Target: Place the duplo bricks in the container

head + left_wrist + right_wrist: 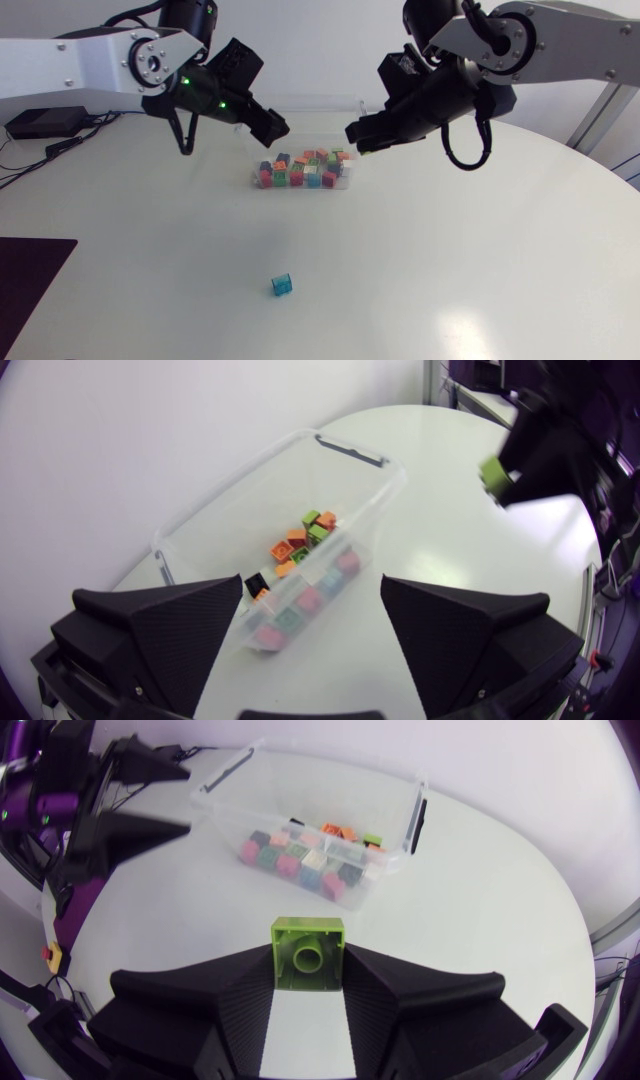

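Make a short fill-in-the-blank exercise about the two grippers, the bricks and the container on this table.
1. The small plastic brick held by the right gripper is ____ in colour.
2. The left gripper is ____ and holds nothing.
3. One teal plastic brick lies alone on the white round table, ____ the clear plastic container.
Missing words: green; open; outside.

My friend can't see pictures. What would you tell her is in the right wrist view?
The right claw grips a lime-green duplo brick between its two black fingers. Ahead of it on the white table sits a clear container with many colourful bricks inside.
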`<state>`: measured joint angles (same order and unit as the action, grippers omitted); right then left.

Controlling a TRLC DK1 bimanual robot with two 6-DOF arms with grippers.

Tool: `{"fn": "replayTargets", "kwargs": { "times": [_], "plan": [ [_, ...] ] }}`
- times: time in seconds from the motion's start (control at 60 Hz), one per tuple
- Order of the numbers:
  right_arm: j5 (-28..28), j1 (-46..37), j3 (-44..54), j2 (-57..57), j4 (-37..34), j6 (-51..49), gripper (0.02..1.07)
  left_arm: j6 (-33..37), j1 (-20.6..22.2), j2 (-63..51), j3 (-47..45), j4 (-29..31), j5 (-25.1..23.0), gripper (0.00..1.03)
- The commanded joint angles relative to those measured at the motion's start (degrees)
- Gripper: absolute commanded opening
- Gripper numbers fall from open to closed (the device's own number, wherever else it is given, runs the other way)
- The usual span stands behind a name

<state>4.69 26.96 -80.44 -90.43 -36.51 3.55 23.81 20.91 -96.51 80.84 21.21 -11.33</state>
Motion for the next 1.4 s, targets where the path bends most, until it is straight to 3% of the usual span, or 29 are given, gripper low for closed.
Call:
{"fn": "replayTargets", "kwargs": {
  "times": [0.0,0.167,0.333,0.567,0.95,1.133,1.267,1.383],
  "plan": [
    [-0.1,-0.2,-2.0,-0.9,1.8,-0.4,0.20,5.2,1.7,5.5,-7.2,2.0,-0.7,0.99],
    [-0.5,-0.2,-4.0,-3.8,7.7,0.7,0.20,10.4,6.0,11.7,-19.9,4.2,-0.5,0.99],
    [-0.5,-0.3,-5.1,-5.4,10.7,1.0,0.20,13.6,10.1,12.0,-27.0,4.3,0.3,0.99],
    [-0.4,-0.7,-6.1,-6.8,13.1,1.0,0.20,13.5,16.0,5.6,-30.4,3.9,3.6,0.99],
    [-0.5,-1.4,-7.5,-9.9,18.5,2.5,0.20,13.2,18.1,-0.4,-31.2,2.9,6.0,0.93],
    [-0.6,-1.3,-7.6,-11.9,22.0,3.0,0.20,13.1,18.2,-2.7,-31.2,1.1,6.1,0.74],
    [-0.8,-1.3,-8.1,-13.7,23.3,3.2,0.20,13.1,18.2,-3.7,-31.2,0.8,6.0,0.36],
    [-1.1,-1.3,-8.2,-15.4,25.2,3.2,0.20,13.4,18.6,-3.4,-32.5,1.0,6.0,0.35]
  ]
}}
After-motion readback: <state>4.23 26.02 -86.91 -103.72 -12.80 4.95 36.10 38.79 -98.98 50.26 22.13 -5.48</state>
